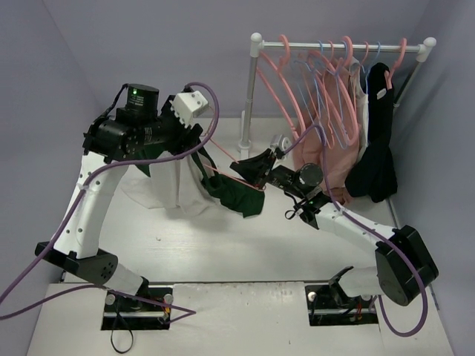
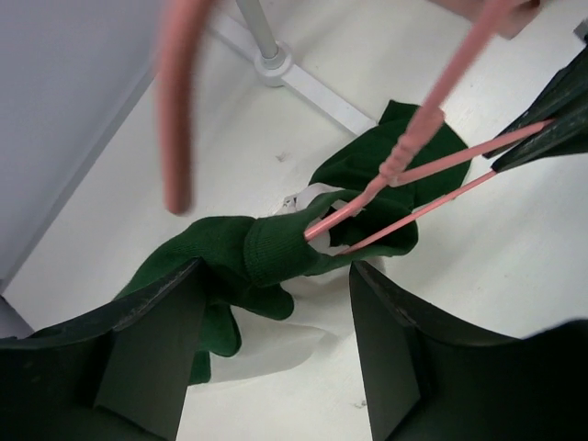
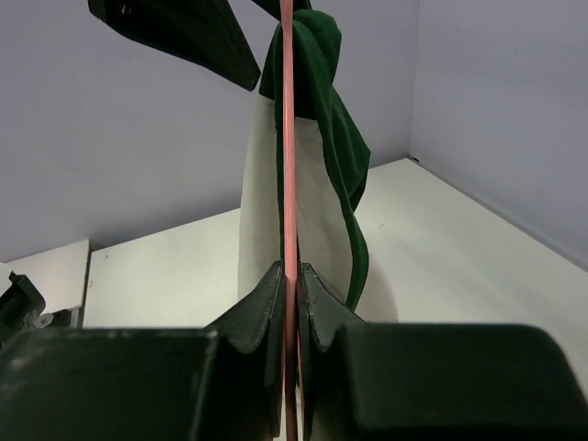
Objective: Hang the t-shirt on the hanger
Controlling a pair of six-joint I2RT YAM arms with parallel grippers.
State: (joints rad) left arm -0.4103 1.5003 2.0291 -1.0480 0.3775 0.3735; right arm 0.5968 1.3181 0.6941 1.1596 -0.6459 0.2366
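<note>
Fingers of right gripper (image 3: 288, 276) are clamped on thin pink triangular hanger (image 3: 287, 165); left gripper (image 2: 276, 271) is spread apart above cream-white, green-trimmed cloth t-shirt (image 2: 276, 248).

The t-shirt (image 1: 167, 185) sits left of centre under the left gripper (image 2: 276, 276), its lower part on the table (image 1: 245, 252); the hanger (image 2: 397, 163) runs from its neck rightward into the right gripper (image 3: 288, 271). A rack (image 1: 251, 96) stands behind, at the right.

no readable text, labels, brands, numbers, signs on anything in view
</note>
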